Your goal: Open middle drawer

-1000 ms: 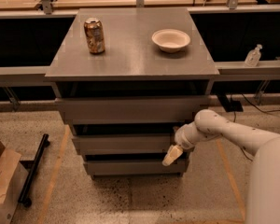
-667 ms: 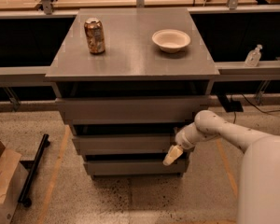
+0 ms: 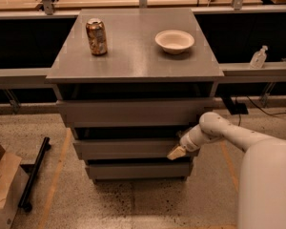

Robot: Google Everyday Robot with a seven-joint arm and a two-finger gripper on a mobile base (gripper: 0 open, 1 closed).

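I am standing at the right side of a grey bench that has three drawers under its top. My white arm reaches in from the right and bends down to the left. My pincer is at the right end of the middle drawer, touching its front edge or very close to it. I cannot tell if my pincer is clenched or released, because it shows only as a small pale tip against the grey. The middle drawer is the second one down. It has a plain flat grey front with no handle, and there is a dark gap above it. The top drawer sits over it and is taller and wider. The bottom drawer sits under it and is smaller. On top of the bench, a drink can stands upright near the back left. A pale bowl sits near the back right, well apart from the can. Off to the right, a small clear bottle stands on a grey ledge. Down on the speckled floor to the left, a black bar lies near a brown cardboard box in the corner.
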